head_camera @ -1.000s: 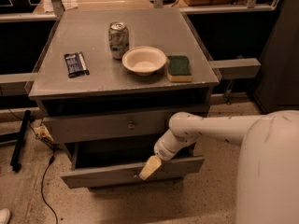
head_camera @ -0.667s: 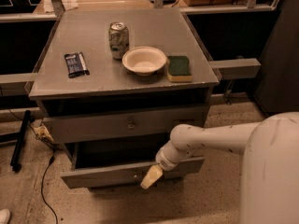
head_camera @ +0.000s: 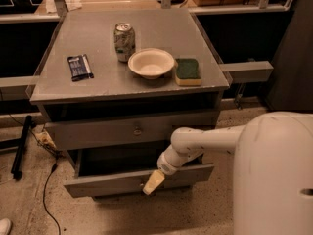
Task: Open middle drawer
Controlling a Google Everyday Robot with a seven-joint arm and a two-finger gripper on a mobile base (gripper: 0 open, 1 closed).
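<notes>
As gripper [head_camera: 153, 181] stays frontside, middle drawer [head_camera: 107, 185] open

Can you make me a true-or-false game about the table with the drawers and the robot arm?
1. The bowl sits between the can and the sponge. True.
2. The can is lying on its side. False: it stands upright.
3. The tool is at the front of the open drawer. True.
4. The drawer with the round knob is pulled out. False: it is shut, and the drawer below it is the one pulled out.
5. The dark snack packet is inside the bowl. False: it lies flat on the tabletop, left of the can, and the bowl looks empty.
</notes>
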